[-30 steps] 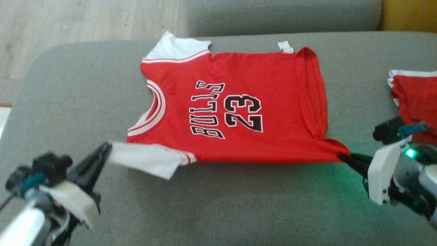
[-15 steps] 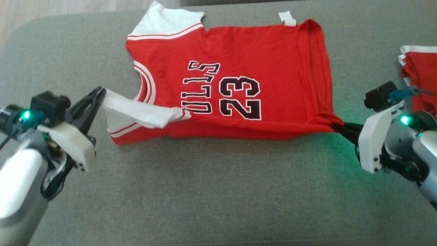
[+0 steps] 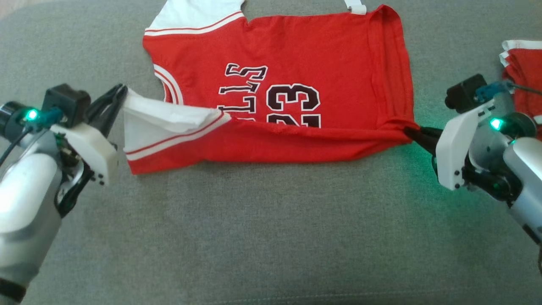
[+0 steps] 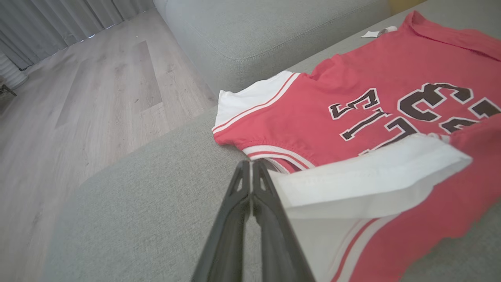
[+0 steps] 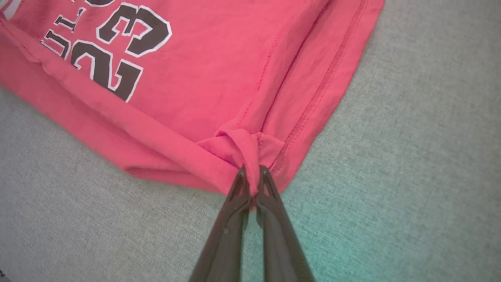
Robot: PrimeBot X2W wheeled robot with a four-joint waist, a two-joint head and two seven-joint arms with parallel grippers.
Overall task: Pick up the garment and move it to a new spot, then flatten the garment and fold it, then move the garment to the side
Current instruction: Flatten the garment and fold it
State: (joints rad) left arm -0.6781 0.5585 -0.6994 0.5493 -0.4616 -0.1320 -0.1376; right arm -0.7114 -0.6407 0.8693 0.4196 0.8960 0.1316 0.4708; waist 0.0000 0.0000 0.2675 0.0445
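Gripping jersey | left fingers clamp sleeve | right fingers clamp hem

Left tool and right tool pinched shut, wide apart.

The red shirt has a big black number 23 with white edges. It sits between the left gripper and the right gripper. Beside it, nearer the left jaws, are the black letters "LLS". A folded edge hides the rest.
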